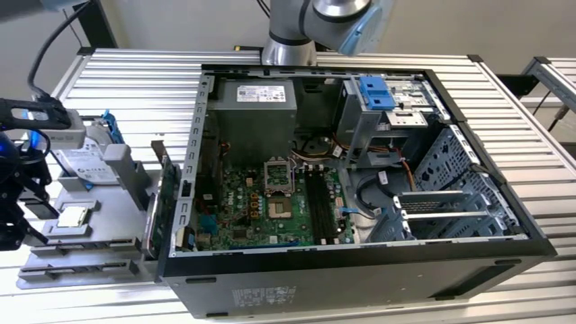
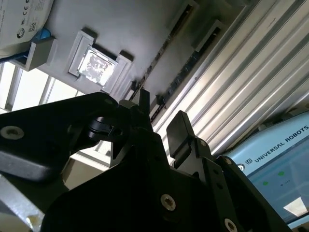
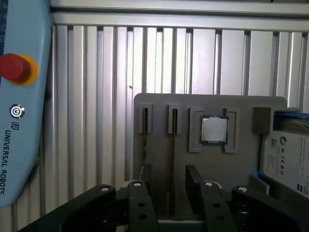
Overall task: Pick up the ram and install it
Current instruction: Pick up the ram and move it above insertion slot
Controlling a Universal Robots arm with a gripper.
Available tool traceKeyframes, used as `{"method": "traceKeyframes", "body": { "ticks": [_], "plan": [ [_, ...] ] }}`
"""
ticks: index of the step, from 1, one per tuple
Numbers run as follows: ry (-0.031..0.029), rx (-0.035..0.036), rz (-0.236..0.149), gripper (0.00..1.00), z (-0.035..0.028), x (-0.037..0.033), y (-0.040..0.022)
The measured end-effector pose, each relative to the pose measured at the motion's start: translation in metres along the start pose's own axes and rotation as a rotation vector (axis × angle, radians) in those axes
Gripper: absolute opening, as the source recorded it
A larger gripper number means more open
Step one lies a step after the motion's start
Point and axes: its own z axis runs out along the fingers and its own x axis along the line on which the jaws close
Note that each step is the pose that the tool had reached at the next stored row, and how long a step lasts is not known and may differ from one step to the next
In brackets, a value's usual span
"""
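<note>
The ram (image 3: 173,154) is a thin dark stick standing on edge in a slot of the grey tray (image 3: 159,104). In the second wrist view the ram (image 2: 166,46) shows as a dark line beyond the fingertips. My gripper (image 3: 169,175) is open, with one black finger (image 3: 145,176) on each side of the stick and a gap to it. How high it hangs over the slot I cannot tell. In the exterior view the gripper (image 1: 23,229) is over the tray's (image 1: 99,229) end at the exterior view's left. The black memory slots (image 1: 317,202) lie on the motherboard inside the open case (image 1: 360,270).
On the same tray are a small square processor chip (image 3: 214,129) and a silver hard drive (image 3: 289,159). A pale blue pendant with a red button (image 3: 14,67) lies on the ribbed metal table (image 3: 96,96). A green board (image 1: 166,185) stands upright between tray and case.
</note>
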Motion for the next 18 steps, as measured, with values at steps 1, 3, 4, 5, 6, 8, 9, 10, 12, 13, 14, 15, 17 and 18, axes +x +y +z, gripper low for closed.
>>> {"method": "traceKeyframes", "body": {
  "ticks": [1, 3, 4, 5, 6, 8, 9, 10, 12, 13, 14, 15, 17, 18],
  "plan": [
    [0.0016, 0.0000, -0.002, 1.00, 0.0011, 0.0005, -0.0001],
    [0.0046, -0.0004, -0.007, 1.00, 0.0032, 0.0019, -0.0004],
    [0.0055, -0.0004, -0.010, 1.00, 0.0044, 0.0024, -0.0006],
    [0.0064, -0.0005, -0.013, 1.00, 0.0057, 0.0030, -0.0009],
    [0.0079, -0.0007, -0.016, 1.00, 0.0068, 0.0037, -0.0010],
    [0.0104, -0.0007, -0.018, 1.00, 0.0097, 0.0047, -0.0012],
    [0.0114, -0.0007, -0.019, 1.00, 0.0113, 0.0053, -0.0013],
    [0.0120, -0.0008, -0.019, 1.00, 0.0130, 0.0057, -0.0014],
    [0.0123, -0.0007, -0.019, 1.00, 0.0166, 0.0059, -0.0015],
    [0.0123, -0.0007, -0.019, 1.00, 0.0184, 0.0060, -0.0016],
    [0.0123, -0.0008, -0.019, 1.00, 0.0202, 0.0061, -0.0017],
    [0.0124, -0.0008, -0.019, 1.00, 0.0220, 0.0064, -0.0018],
    [0.0130, -0.0010, -0.019, 1.00, 0.0254, 0.0079, -0.0019],
    [0.0129, -0.0008, -0.019, 1.00, 0.0269, 0.0091, -0.0019]
  ]
}}
